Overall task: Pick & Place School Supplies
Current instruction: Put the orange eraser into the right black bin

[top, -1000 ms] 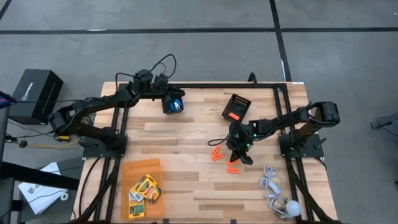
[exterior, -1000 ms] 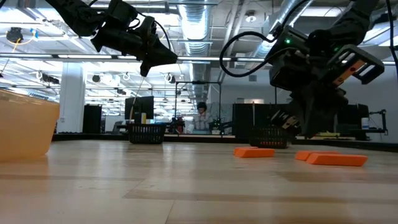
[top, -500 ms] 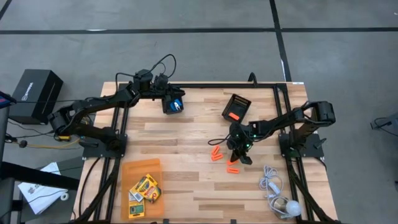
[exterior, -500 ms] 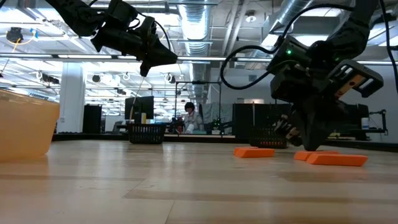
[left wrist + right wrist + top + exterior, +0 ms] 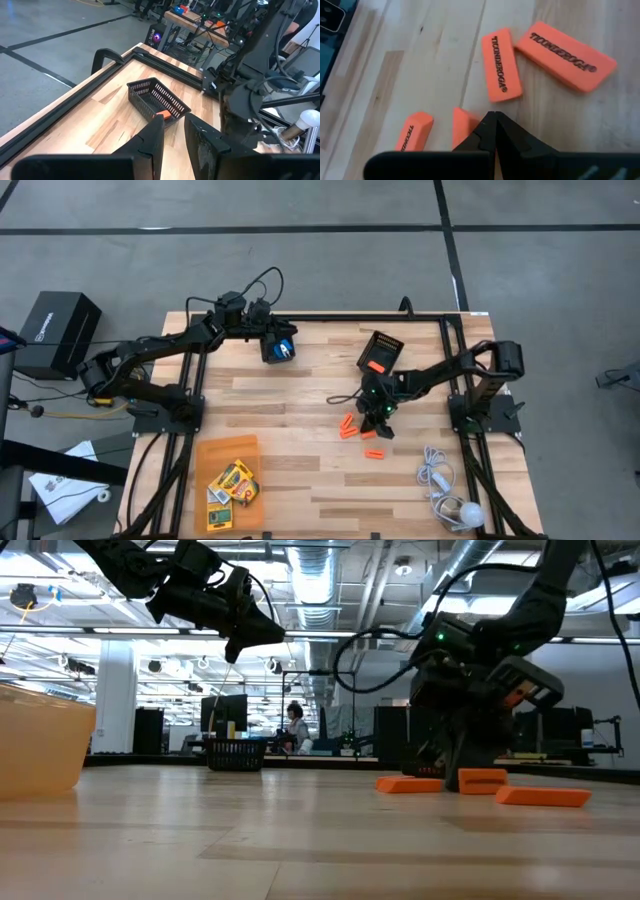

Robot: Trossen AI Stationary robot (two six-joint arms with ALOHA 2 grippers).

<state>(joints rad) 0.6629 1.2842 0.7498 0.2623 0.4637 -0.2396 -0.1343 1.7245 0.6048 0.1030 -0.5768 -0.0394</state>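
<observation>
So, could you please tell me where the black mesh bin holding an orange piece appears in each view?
High view: black mesh bin at the table's far edge, just beyond the right gripper.
Low view: cannot tell; the right arm blocks that spot.
Left wrist view: mid-frame, orange piece inside.
Right wrist view: not in it.
Shared landmark: the right arm.

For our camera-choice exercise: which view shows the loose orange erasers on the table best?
The right wrist view: four orange erasers fill it, their lettering readable. The high view shows them as tiny specks, the low view edge-on, and the left wrist view shows only one in the mesh bin.
</observation>
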